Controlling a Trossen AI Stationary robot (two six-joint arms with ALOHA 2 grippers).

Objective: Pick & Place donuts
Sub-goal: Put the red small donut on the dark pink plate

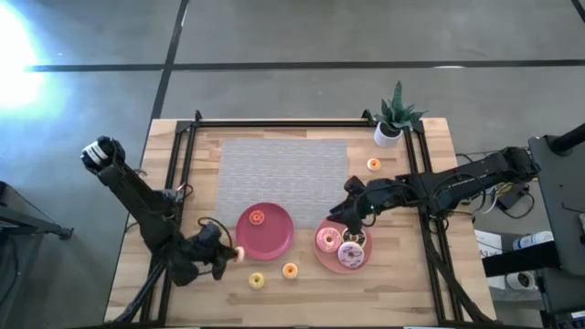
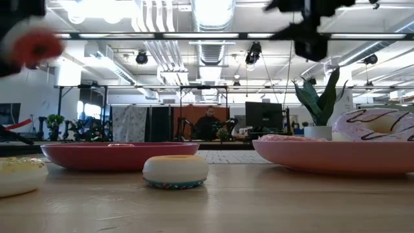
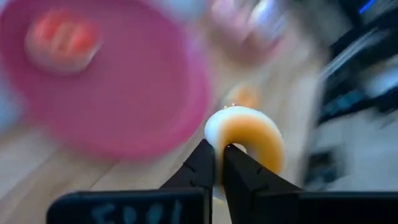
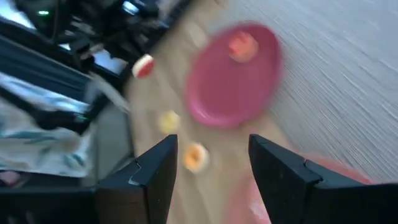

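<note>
Left wrist view: nearest the lens, my left tool [image 3: 219, 163] is pinched shut on the rim of the held mini donut [image 3: 249, 140], orange with a pale edge. It is lifted just beside the left plate [image 3: 124, 99], where the red mini donut [image 3: 62, 37] lies. Step in hand, as I judge it: carrying this ring to a plate. Next move calls for swinging over the plate, lowering, then opening.

High view: left tool [image 1: 227, 257] at the front-left of the table [image 1: 411, 283], just off the left plate [image 1: 274, 239]. Right tool [image 1: 352, 212] hangs over the far edge of the right plate [image 1: 322, 259].

Count:
- Plates: two.
- Larger donuts: pink donut [image 1: 327, 239] and sprinkled donut [image 1: 351, 256], both on the right plate. A dark third sits beside them.
- Mini rings: five. One held, one red on the left plate, the yellow mini donut [image 1: 257, 281] and orange mini donut [image 1: 290, 270] loose at the front, and the far mini donut [image 1: 373, 164] near the plant [image 1: 395, 117].

Low view: both front minis rest on the table; the held ring [image 2: 35, 46] is up in the air.

Right wrist view: right tool [image 4: 208, 165] is partly open and holds nothing.
</note>
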